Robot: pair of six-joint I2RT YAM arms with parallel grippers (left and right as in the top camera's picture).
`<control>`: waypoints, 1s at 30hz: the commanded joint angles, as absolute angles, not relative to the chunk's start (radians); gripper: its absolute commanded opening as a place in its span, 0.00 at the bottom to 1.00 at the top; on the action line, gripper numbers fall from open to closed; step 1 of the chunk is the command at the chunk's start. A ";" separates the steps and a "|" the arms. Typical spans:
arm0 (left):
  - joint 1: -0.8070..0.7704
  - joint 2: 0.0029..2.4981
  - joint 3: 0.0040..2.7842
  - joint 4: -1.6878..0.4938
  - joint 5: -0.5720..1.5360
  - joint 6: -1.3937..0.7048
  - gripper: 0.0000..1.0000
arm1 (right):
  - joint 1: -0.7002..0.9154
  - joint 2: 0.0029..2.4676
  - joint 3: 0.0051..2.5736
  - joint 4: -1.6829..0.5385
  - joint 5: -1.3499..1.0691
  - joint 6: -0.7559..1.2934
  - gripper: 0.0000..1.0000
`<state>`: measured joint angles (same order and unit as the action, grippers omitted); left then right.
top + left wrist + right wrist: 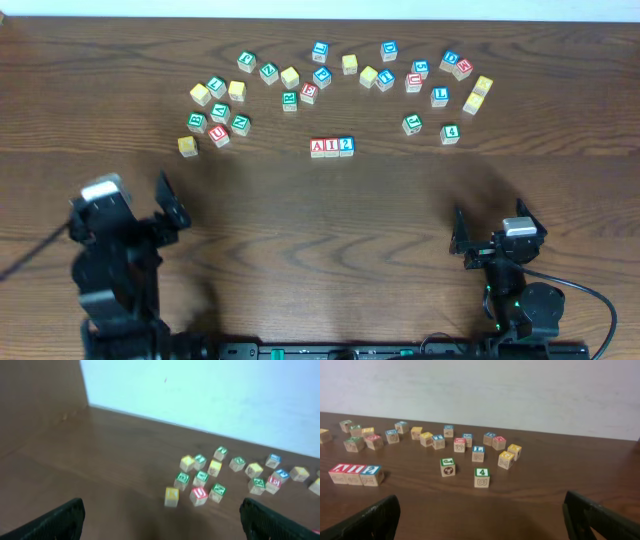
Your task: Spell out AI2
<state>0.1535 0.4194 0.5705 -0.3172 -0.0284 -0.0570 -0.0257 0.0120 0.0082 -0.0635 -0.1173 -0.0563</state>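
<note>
Over the wooden table [320, 230], the left gripper [160, 527] at lower left and the right gripper [480, 520] at lower right are raised with fingers spread wide, gripping nothing, while the A-I-2 block row [331, 147] is lying at centre, just below the scattered letter blocks [308, 91].

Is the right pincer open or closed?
Open. The right pincer has its fingers far apart at the wrist view's edges, nothing between them.

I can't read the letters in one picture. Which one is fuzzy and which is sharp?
Left wrist view: fuzzy, the scattered blocks smear and letters are unreadable. Right wrist view: sharper, the AI2 row reads fine. Overhead view: fairly sharp, just small.
</note>
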 commanded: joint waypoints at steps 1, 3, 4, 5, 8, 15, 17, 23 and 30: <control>0.156 0.292 0.413 -0.223 0.019 0.015 0.98 | -0.025 0.006 0.006 -0.065 -0.126 -0.064 0.99; 0.156 0.230 0.339 -0.177 0.018 0.019 0.98 | -0.025 0.006 0.006 -0.065 -0.126 -0.064 0.99; 0.156 0.197 0.304 -0.156 0.018 0.027 0.98 | -0.025 0.006 0.006 -0.065 -0.126 -0.064 0.99; 0.156 0.169 0.274 -0.139 0.018 0.029 0.98 | -0.025 0.006 0.006 -0.065 -0.126 -0.064 0.99; 0.155 0.092 0.203 -0.117 0.019 0.034 0.97 | -0.025 0.006 0.006 -0.065 -0.126 -0.064 0.99; 0.147 0.002 0.099 -0.074 0.014 0.058 0.98 | -0.025 0.006 0.006 -0.065 -0.126 -0.064 0.99; 0.146 0.002 0.080 -0.053 0.014 0.062 0.98 | -0.025 0.006 0.006 -0.065 -0.126 -0.064 0.99; 0.146 0.002 0.029 -0.032 0.014 0.075 0.98 | -0.025 0.006 0.006 -0.065 -0.126 -0.064 0.99; 0.146 0.001 0.004 -0.069 0.014 0.075 0.98 | -0.025 0.006 0.006 -0.065 -0.126 -0.064 0.99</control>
